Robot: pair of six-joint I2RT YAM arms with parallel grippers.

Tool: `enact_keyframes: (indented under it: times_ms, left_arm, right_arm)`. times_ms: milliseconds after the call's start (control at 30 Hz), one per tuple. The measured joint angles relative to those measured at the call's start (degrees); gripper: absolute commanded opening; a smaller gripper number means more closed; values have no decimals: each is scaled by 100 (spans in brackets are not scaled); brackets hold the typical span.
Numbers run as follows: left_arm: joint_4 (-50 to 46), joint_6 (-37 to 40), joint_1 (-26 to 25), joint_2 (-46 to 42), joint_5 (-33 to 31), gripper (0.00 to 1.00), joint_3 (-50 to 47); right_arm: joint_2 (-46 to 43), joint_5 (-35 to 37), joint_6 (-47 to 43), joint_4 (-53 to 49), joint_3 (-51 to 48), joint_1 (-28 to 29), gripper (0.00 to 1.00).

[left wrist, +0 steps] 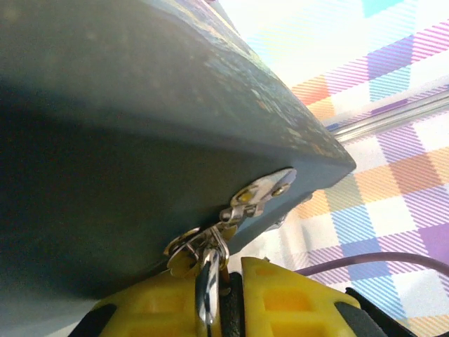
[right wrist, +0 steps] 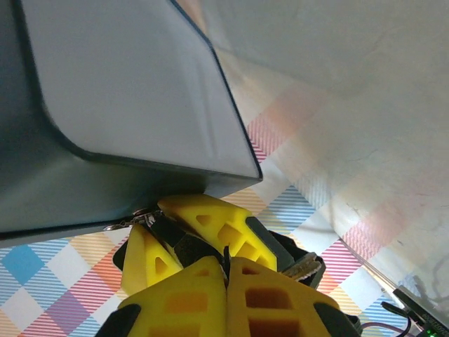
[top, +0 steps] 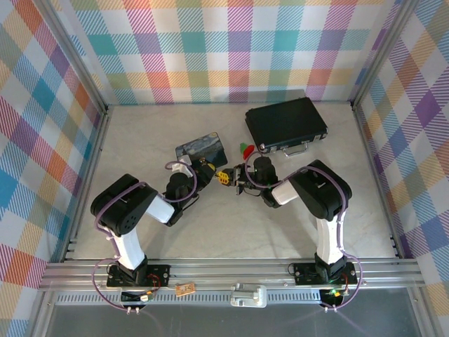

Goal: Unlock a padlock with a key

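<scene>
The blue starry tin [top: 202,147] is held up above mid-table, and both grippers meet just in front of it. My left gripper [left wrist: 228,270] is shut on the padlock [left wrist: 208,281], a small silvery piece hanging from rings at the tin's metal hasp [left wrist: 263,191]. The padlock's dark body is hidden between the yellow fingers. My right gripper [right wrist: 226,265] is shut on the key [right wrist: 226,254], of which a thin dark sliver sticks out between the tips. That sliver points at the left gripper's fingers [right wrist: 210,221], very close. From above, the left gripper [top: 220,175] and right gripper [top: 240,177] nearly touch.
A black case [top: 286,123] lies at the back right of the table. A small red-and-green piece [top: 246,149] sits between the case and the tin. Metal frame rails and checked walls close in the table on three sides.
</scene>
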Motion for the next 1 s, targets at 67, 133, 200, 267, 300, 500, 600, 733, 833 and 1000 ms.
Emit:
enact_keyframes:
  times_ms: [67, 133, 200, 267, 300, 500, 600, 733, 833, 1000]
  left_arm:
    - [-223, 48, 0, -98, -2, 0, 0]
    - [-365, 68, 2, -162, -17, 0, 2]
    - [-409, 61, 15, -173, -20, 0, 9]
    - [-476, 63, 17, -173, -15, 0, 13]
    - [-540, 63, 17, -173, -17, 0, 13]
    - [-1405, 114, 57, -262, -262, 0, 2]
    - [-1912, 190, 57, -466, -350, 0, 0]
    - [-2520, 321, 57, -782, -433, 0, 33]
    - [-2931, 411, 57, -883, -452, 0, 136]
    - [-3445, 463, 57, -894, -450, 18, 302]
  right_arm:
    - [0, 37, -39, 2, -37, 0, 2]
    - [0, 92, -203, -2, -42, 0, 8]
    - [0, 127, -455, -20, -42, 7, 15]
    - [0, 153, -745, -72, -42, 22, 21]
    - [-2, 175, -898, -125, -48, 31, 25]
    - [-345, 468, -1934, -597, -247, -9, 41]
    - [-728, 597, -2566, -1014, -251, -13, 45]
    - [-1397, 756, -3648, -2048, -208, -17, 48]
    - [-1923, 994, -4682, -3202, 2, -4, 49]
    - [-2540, 1436, -6299, -4680, 433, 74, 49]
